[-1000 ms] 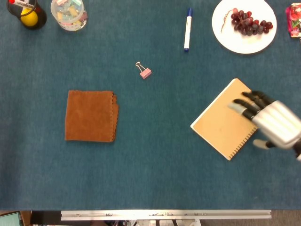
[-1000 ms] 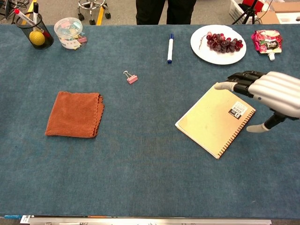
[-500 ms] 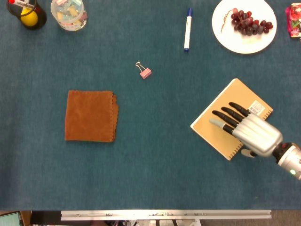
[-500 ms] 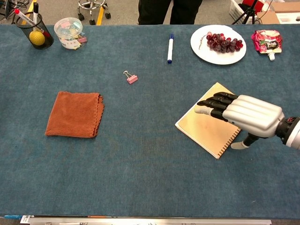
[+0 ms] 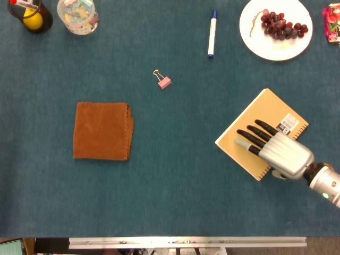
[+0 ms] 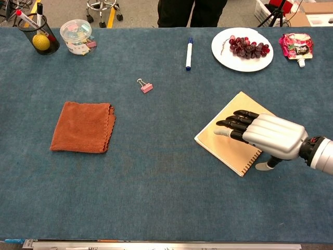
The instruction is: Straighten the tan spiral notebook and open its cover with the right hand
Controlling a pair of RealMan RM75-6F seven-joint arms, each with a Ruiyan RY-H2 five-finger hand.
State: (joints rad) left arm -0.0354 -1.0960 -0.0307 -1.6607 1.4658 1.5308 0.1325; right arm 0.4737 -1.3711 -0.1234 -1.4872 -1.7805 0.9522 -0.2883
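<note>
Right hand [image 5: 280,155] laid flat over the closed, skewed notebook [image 5: 249,133].

The fingers [image 5: 249,137] are stretched out, slightly spread, and nothing is gripped; contact with the cover cannot be confirmed. The notebook is seen directly beneath the fingers, its spiral edge toward the palm side and its barcode label [image 5: 287,125] just beside the outer finger. A plate [image 6: 223,52] of grapes [image 6: 248,47] and a marker [image 6: 188,53] lie well beyond the fingertips. The left hand is not seen.

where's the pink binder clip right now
In the head view the pink binder clip lies alone on the blue table, left of centre, between the brown cloth and the marker.
</note>
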